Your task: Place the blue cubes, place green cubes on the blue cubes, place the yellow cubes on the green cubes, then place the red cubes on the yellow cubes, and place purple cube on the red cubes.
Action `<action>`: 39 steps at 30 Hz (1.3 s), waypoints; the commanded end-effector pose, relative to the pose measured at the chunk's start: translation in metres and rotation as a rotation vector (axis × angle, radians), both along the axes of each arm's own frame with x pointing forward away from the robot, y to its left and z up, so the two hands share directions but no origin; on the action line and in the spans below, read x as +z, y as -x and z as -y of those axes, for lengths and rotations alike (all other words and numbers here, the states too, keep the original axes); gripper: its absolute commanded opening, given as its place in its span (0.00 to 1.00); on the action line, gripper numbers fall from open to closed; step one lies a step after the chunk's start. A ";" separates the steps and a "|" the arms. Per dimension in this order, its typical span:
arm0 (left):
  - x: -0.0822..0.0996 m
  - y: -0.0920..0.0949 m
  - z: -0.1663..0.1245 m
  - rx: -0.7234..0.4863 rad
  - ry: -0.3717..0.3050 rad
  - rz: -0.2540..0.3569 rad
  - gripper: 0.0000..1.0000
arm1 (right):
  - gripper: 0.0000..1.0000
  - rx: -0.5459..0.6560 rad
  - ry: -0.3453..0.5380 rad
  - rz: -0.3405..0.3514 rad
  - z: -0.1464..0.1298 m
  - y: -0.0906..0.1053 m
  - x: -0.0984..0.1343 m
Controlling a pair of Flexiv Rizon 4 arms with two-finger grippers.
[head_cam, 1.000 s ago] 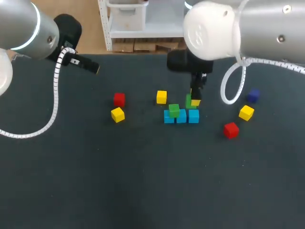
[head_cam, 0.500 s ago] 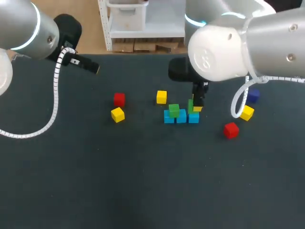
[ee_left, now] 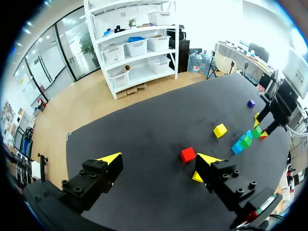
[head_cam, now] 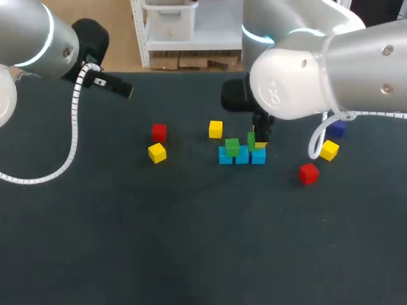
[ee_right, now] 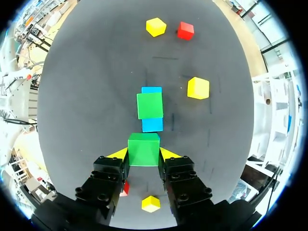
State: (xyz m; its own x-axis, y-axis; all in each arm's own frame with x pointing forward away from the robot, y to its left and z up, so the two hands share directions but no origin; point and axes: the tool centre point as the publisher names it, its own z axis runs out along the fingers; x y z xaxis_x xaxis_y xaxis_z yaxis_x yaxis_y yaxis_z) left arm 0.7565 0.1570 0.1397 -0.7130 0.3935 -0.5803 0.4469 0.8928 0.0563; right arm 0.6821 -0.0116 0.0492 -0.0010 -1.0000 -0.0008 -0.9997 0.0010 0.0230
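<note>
Green cube (ee_right: 143,149), small and square-edged, is clamped between the yellow-tipped fingers of the right gripper (ee_right: 144,154), with one finger on each side face. In the head view it hangs over the right-hand end of the row of three bright blue cubes (head_cam: 242,156). Whether it touches the blue cube beneath it cannot be told.

Just ahead of the gripper, a second green cube (ee_right: 149,105) rests on the row, straddling the middle and far blue cubes. Beside the row and a little further out, a lone yellow cube (ee_right: 198,88) lies on the dark table (head_cam: 191,241). Farthest ahead in the right wrist view, a second yellow cube (ee_right: 155,26) and a red cube (ee_right: 185,30) lie close together but not touching.

Under the right gripper's body, behind the fingers, a third yellow cube (ee_right: 150,203) and the corner of a second red cube (ee_right: 126,188) show. In the head view these two lie to the right of the row and well apart from it. A dark purple cube (head_cam: 337,129) sits farther back, partly hidden by the right arm (head_cam: 318,76).

The left gripper (ee_left: 159,161) is held above the table's far left part, well apart from all the cubes. Its fingers are spread wide with nothing between them.
</note>
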 end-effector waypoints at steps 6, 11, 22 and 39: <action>0.000 0.000 0.000 0.000 0.000 0.000 1.00 | 0.00 0.003 0.005 -0.018 -0.001 -0.003 -0.008; 0.000 0.000 0.000 0.000 0.000 0.000 1.00 | 0.00 0.004 0.011 -0.024 -0.001 -0.005 -0.010; 0.000 0.000 0.000 0.000 0.000 0.000 1.00 | 0.00 0.009 0.012 -0.029 -0.005 -0.001 -0.011; 0.000 0.000 0.000 0.000 0.000 0.000 1.00 | 0.00 -0.001 0.011 -0.033 -0.002 0.009 -0.013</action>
State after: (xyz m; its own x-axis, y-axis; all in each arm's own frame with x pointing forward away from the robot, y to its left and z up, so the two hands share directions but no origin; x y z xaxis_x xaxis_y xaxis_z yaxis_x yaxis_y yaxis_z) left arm 0.7565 0.1570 0.1397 -0.7130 0.3935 -0.5803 0.4469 0.8928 0.0563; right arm 0.6761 -0.0079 0.0365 -0.0007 -0.9999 0.0140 -0.9980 0.0016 0.0635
